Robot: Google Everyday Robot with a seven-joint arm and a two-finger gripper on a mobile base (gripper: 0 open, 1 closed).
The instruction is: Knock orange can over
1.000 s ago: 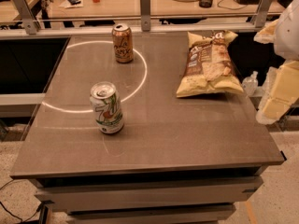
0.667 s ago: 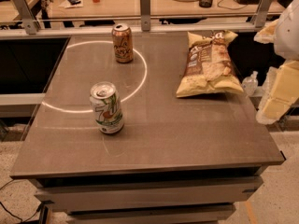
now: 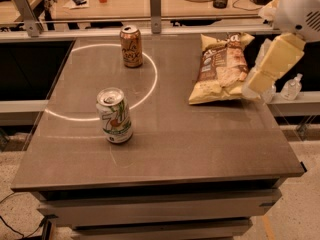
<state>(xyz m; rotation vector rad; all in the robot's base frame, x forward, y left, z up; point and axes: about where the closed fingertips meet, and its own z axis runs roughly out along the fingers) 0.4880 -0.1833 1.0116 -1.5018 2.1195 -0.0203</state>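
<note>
Gripper [image 3: 254,85] seemingly nearer chip bag [image 3: 219,69]; orange can [image 3: 131,47] upright

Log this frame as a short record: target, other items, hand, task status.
target: orange can, upright, far side of the table
other can: 7UP can, upright, near left
bag: chip bag, lying flat, right side
hand: at the table's right edge beside the chip bag, apart from the orange can
status: orange can not yet knocked over
</note>
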